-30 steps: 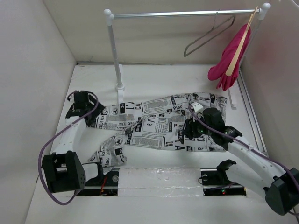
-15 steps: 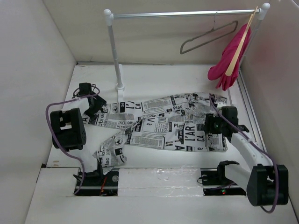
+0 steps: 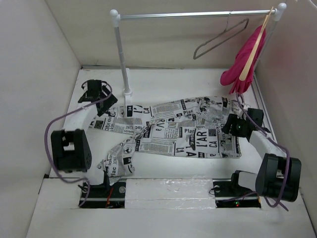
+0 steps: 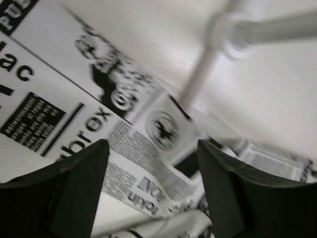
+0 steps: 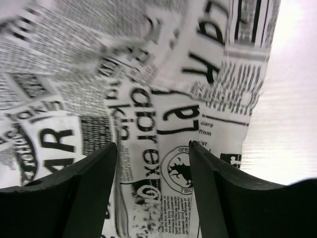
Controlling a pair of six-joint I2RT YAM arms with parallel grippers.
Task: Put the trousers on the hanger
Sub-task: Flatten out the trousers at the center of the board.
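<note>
The newspaper-print trousers [image 3: 173,133] lie spread flat across the table, legs trailing to the front left. The grey wire hanger [image 3: 220,39] hangs tilted on the rail at the back right. My left gripper [image 3: 101,96] is open and empty above the trousers' left end, near the rack's post; its wrist view shows the printed cloth [image 4: 74,124] between dark open fingers [image 4: 79,183]. My right gripper [image 3: 233,124] is open and empty over the trousers' right edge; its wrist view shows the cloth [image 5: 163,124] under the spread fingers [image 5: 89,183].
A white rack with a metal rail [image 3: 195,15] stands at the back, its left post [image 3: 122,59] close to my left gripper. A pink garment on a pale wooden hanger [image 3: 247,59] hangs at the rail's right end. White walls close in on both sides.
Both arms have swung back: the left gripper towards the rack post, the right towards the trousers' right edge. The wire hanger is swinging on the rail. The trousers lie as before.
</note>
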